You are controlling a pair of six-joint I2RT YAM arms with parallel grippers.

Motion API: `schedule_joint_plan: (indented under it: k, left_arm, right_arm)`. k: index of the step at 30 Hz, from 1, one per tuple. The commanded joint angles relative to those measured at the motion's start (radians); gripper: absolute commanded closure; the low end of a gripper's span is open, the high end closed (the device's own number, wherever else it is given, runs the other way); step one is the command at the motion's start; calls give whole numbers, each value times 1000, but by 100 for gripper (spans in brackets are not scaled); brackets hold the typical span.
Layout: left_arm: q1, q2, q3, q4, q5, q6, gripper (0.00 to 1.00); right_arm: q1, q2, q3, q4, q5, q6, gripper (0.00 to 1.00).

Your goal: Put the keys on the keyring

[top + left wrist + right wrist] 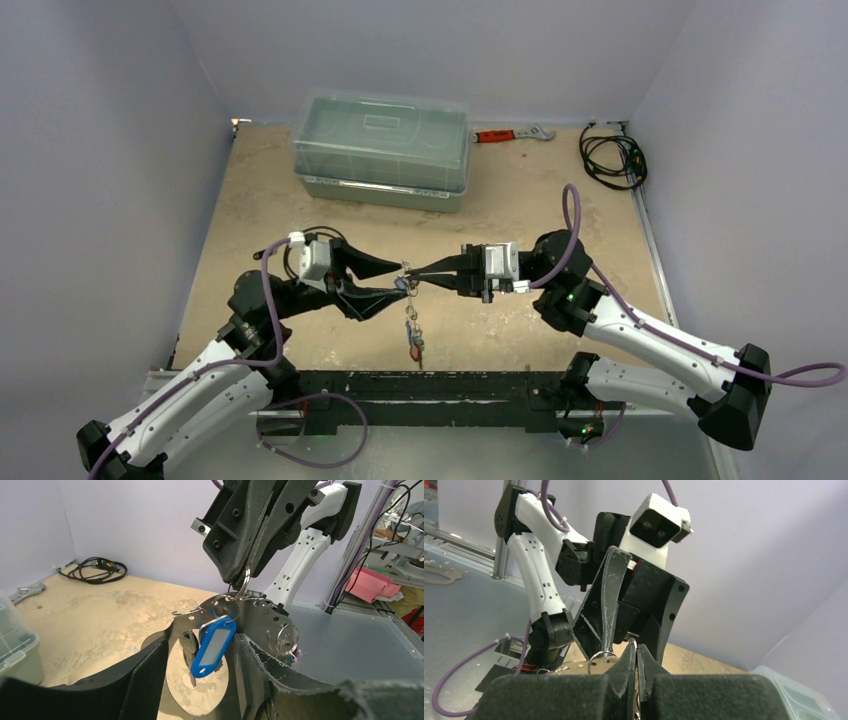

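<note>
Keyring (262,617) is sitting up off the table (520,200), mid-workspace, with its flat plate lying between my left fingers (150,680). Left gripper (400,279) is standing about half spread and, as far as I'm reading it, open around the plate, not gripping it yet. Blue-tagged key (212,647) is hanging from the near rim, and more keys (413,338), one red-tagged, are dangling below in the top view, so I'm judging part of the job done. Right gripper (637,655) is facing it from the opposite side, fingers pressed together, pinching a small split ring (244,582) just above the rim. I'm treating the step in hand as threading that ring into a rim hole; I can't tell whether its open end is already through one. Plan: I'm closing the left on the plate while the right holds the ring, then turning the ring about its own axis so the wire end is walking through the hole instead of being shoved straight down. I'm steering off the left wrist view, since the right wrist view is hiding the contact behind its own pads. Risks I'm guarding against: plate twisting out of the left grip under side load, thin wire slipping out of the right pinch, blue tag fouling the path. Low force, small steps.
</note>
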Motion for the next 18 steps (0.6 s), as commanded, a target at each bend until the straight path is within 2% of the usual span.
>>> schedule_joint_plan:
  k: [1,4,6,15,18]
  left_arm:
    - [-3,20,13,52,34,-38,49]
    - [-3,30,4,92,53,-59,47]
    - [-4,39,-2,120,62,-72,49]
    - [-4,62,-51,287,79,-139,76]
    - [-4,62,-53,296,83,-142,94]
  right_arm:
    - [-1,-7,26,86,-13,13,100]
    - [-1,-8,25,92,-18,18,100]
    - [-1,-7,24,97,-20,23,100]
    - [-1,-3,14,124,-31,40,100]
    - [-1,-2,9,133,-32,45,100]
